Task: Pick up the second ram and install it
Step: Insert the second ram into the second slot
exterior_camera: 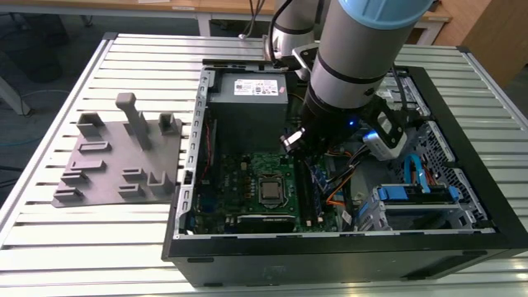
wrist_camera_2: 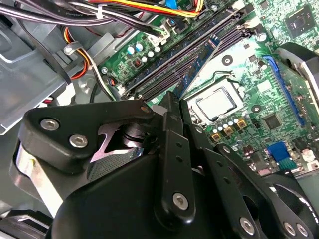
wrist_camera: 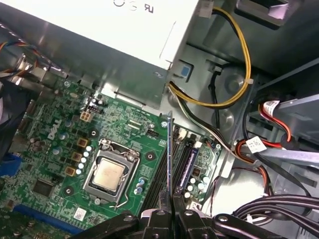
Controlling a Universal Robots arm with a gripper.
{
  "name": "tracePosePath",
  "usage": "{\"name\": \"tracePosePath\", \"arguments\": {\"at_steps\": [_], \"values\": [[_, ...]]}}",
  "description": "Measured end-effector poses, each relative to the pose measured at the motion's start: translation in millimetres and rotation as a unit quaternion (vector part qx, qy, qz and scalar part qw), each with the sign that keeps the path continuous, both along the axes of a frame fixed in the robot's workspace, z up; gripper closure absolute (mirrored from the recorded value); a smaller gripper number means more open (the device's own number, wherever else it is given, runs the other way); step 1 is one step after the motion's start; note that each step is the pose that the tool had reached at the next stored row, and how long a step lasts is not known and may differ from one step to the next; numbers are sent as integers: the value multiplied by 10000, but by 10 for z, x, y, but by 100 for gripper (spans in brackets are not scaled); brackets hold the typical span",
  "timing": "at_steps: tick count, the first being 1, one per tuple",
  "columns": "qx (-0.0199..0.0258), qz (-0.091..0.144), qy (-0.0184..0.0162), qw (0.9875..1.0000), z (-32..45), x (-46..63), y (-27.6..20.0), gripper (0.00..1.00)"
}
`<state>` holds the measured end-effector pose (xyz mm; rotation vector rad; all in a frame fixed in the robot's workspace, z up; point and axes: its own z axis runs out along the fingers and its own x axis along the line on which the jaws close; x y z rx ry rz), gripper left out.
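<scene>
- Inside the case (exterior_camera: 330, 263), above the motherboard's (wrist_camera: 55, 129) edge on the exterior view's right, the gripper (wrist_camera: 171, 213) hangs over the slots (wrist_camera: 158, 175) beside the CPU (wrist_camera: 108, 175).
- Its fingers are clamped on the ram (wrist_camera: 170, 149). In the first wrist view the stick shows edge-on, as a thin line running from the fingers toward the power supply (wrist_camera: 99, 30).
- The ram runs at an angle to the slots and close above them. Its lower edge has not entered one.
- A blue-edged board (wrist_camera: 183, 163) sits in the row just beside the ram. It may be a stick already seated, though that is only a guess.
- The tray (exterior_camera: 115, 167) rests on the table (exterior_camera: 83, 247) outside the case, toward the table's edge on the exterior view's left and well apart from the gripper.
- The step in hand looks like seating the stick, with pick-up and carry already done.
- To do it well, the ram should be square to the chosen slot along its whole length, with both ends going in together rather than one corner first.
- Pressure should go straight down into the slot, because a tilted push would likely jam the stick or bend the board.
- The cables (wrist_camera: 238, 59) pass near the slots' far end, so the stick's path should stay clear of them.
- The neighbouring blue-edged board leaves little room sideways, so any drift that way risks a knock.
</scene>
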<state>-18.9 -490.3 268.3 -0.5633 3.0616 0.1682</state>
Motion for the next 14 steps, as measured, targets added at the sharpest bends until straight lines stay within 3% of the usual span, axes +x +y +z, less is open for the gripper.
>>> {"name": "tracePosePath", "arguments": {"at_steps": [8, 14], "values": [[-2, -291, 0, 9996, -2, 0, 0, 89], [0, -726, 0, 9974, -7, 0, 0, 89]]}}
